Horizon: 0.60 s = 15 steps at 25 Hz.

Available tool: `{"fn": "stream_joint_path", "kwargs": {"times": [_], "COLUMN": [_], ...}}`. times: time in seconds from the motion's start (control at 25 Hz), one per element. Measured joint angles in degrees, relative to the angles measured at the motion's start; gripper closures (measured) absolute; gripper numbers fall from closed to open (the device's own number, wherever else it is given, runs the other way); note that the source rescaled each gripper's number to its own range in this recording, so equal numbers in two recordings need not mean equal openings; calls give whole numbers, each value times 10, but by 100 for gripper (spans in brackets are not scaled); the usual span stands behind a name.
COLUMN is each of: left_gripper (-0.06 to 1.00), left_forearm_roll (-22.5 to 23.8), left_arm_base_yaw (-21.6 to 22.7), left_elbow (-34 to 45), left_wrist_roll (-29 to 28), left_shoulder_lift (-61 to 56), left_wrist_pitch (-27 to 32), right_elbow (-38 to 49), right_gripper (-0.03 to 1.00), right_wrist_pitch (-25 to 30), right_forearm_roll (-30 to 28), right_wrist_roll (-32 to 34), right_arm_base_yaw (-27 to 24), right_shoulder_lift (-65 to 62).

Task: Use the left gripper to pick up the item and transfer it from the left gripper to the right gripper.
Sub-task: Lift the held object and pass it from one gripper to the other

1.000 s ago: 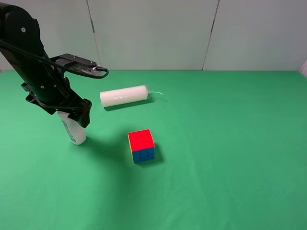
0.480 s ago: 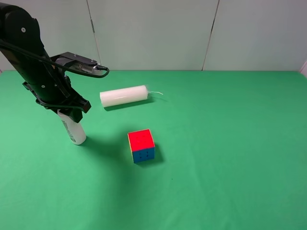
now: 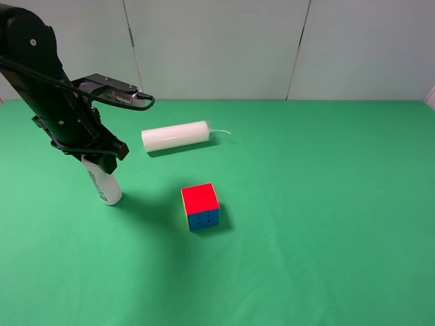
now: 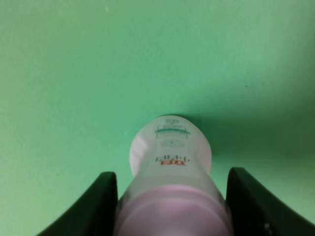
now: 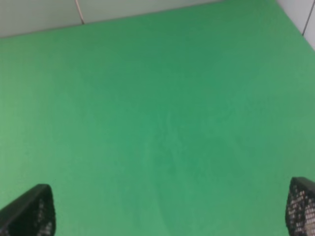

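Note:
The item, a small white bottle (image 3: 107, 187) with a printed label, stands tilted at the table's left with its lower end on the green cloth. Its pale cap shows between the jaws. My left gripper (image 3: 102, 159) is shut on its upper part. In the left wrist view the bottle (image 4: 171, 147) fills the gap between the two black fingers (image 4: 106, 196), which press on both its sides. My right gripper (image 5: 165, 216) is open and empty over bare green cloth; it is out of the exterior high view.
A plain white cylinder (image 3: 175, 136) with a thin wick lies behind and right of the bottle. A multicoloured puzzle cube (image 3: 200, 206) sits to the bottle's right. The green cloth (image 3: 326, 204) covers the table up to a pale back wall.
The left gripper's jaws have drawn in around the bottle's upper part. The bottle's lower end stays on the cloth.

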Motion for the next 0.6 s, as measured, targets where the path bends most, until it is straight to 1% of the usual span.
{"fn": "stream_joint_path", "kwargs": {"times": [0.16, 0.28, 0.6], "left_gripper": [94, 94, 94], "left_forearm_roll": [0, 0, 0], "left_arm_base_yaw": [0, 0, 0], "left_elbow": [0, -16, -113], "left_wrist_roll": [1, 3, 4], "left_shoulder_lift": [0, 1, 1], "left_wrist_pitch": [0, 19, 122], "right_elbow": [0, 0, 0], "right_gripper": [-3, -3, -3], "right_wrist_pitch": [0, 0, 0], "right_forearm_roll": [0, 0, 0], "right_wrist_roll": [0, 0, 0], "right_arm_base_yaw": [0, 0, 0], "right_shoulder_lift": [0, 0, 0]}}
